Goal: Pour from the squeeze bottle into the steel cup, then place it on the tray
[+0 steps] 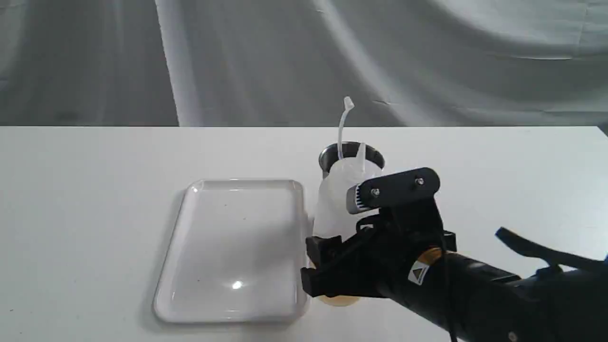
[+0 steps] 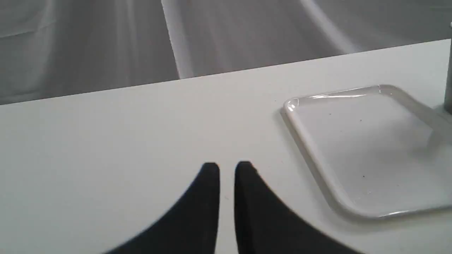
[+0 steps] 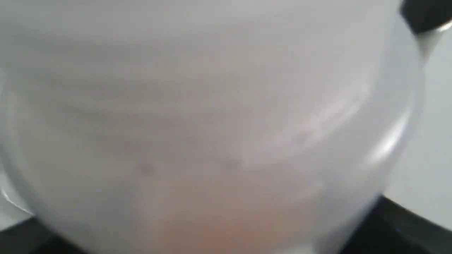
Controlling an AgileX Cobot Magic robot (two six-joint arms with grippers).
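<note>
The squeeze bottle (image 1: 335,204) is held upright above the table just right of the tray (image 1: 237,247), a little amber liquid showing at its base. Its cap strap curves up above the nozzle. My right gripper (image 1: 316,263) reaches in from the right and is shut on the bottle's lower body. In the right wrist view the bottle (image 3: 212,123) fills the picture, blurred, with a black finger (image 3: 406,225) at each lower corner. Directly behind the bottle sits the steel cup (image 1: 332,154), mostly hidden by it. My left gripper (image 2: 227,167) hovers over bare table, shut and holding nothing; the tray (image 2: 353,148) lies apart from it.
The white table runs back to a grey draped cloth backdrop (image 1: 304,57). The right arm's black body (image 1: 475,289) crosses the front right corner of the table. The left arm is outside the exterior view.
</note>
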